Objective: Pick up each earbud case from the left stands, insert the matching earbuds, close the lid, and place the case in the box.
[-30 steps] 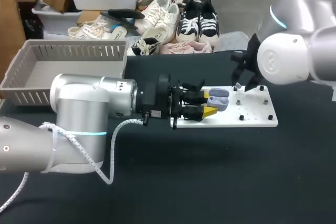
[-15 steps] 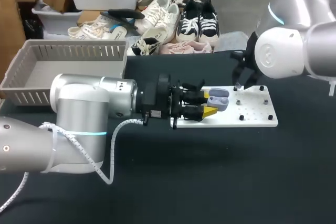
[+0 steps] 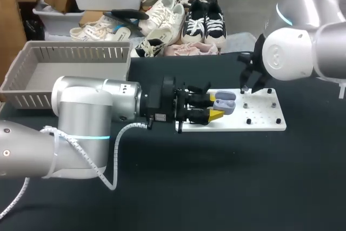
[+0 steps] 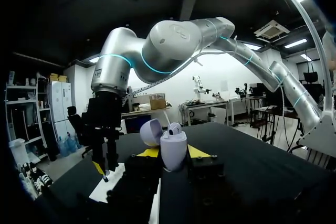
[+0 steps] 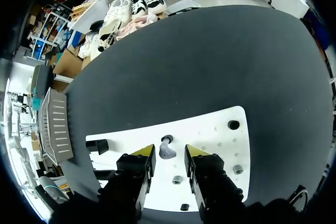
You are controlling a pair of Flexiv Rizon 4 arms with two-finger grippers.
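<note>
Grey basket [image 3: 70, 45] at the 10 o'clock edge, black table [image 3: 216, 182] stretching wide toward 6 o'clock; left gripper [image 3: 213, 108] pinches the lid-up earbud case [image 3: 224, 103] at the white board's [image 3: 259, 121] 9 o'clock end; right gripper [image 5: 169, 157], jaws spread, hangs over a grey earbud [image 5: 167, 149] near its 12 o'clock edge.

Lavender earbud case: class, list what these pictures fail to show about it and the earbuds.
Head view: lavender plastic earbud case too small to show its contents.
Left wrist view: left gripper hides the case's base.
Right wrist view: height of right gripper above grey earbud unclear.
</note>
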